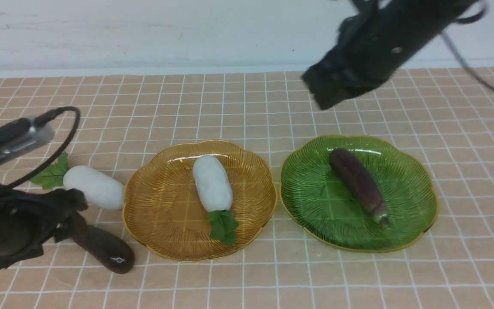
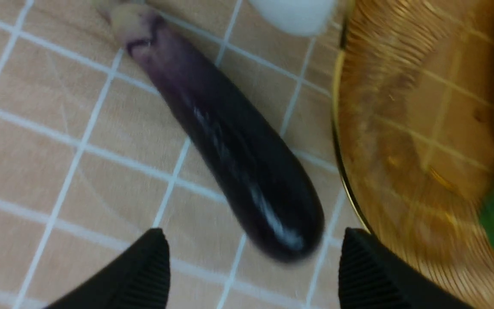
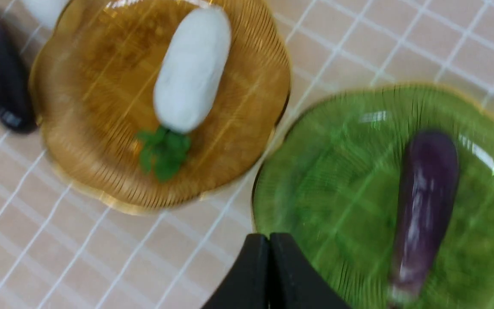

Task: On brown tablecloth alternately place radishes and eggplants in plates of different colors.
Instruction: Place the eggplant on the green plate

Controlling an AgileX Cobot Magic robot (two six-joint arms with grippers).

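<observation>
Layout, front view: two plates side by side on the brown tablecloth (image 1: pixel 247 107).
- The amber plate (image 1: pixel 165 201), centre, holds one radish (image 1: pixel 212 182), leaves toward the lower edge.
- The green plate (image 1: pixel 315 193), right of centre, holds one eggplant (image 1: pixel 358 182), lying slantwise.
- A second radish (image 1: pixel 94 186) lies on the cloth at centre left, just beside the amber rim.
- A second eggplant (image 1: pixel 105 249) lies below it at lower left, also just off that rim.

Left gripper (image 2: pixel 253 240): jaws spread wide, one either side of the loose eggplant's rounded end. I see no contact with it. One finger sits close to the amber plate's edge.

Right gripper (image 3: pixel 269 240): fingers pressed together, holding nothing. It sits at the upper right of the front view, above the far side of the green plate.

Handling, my judgement:
- The loose eggplant is glossy with a bright highlight, so it is probably slick and light, and it looks rigid rather than soft.
- It tapers toward the stem, and the fat end is domed. A pinch on the dome would likely squirt it out.
- A better hold is across the mid-body, where the sides run nearly parallel, with the jaws square to its length.
- The plates look glassy and thin-rimmed. A finger catching the amber rim could shift or tip the plate, so keep clear of it when closing.
</observation>
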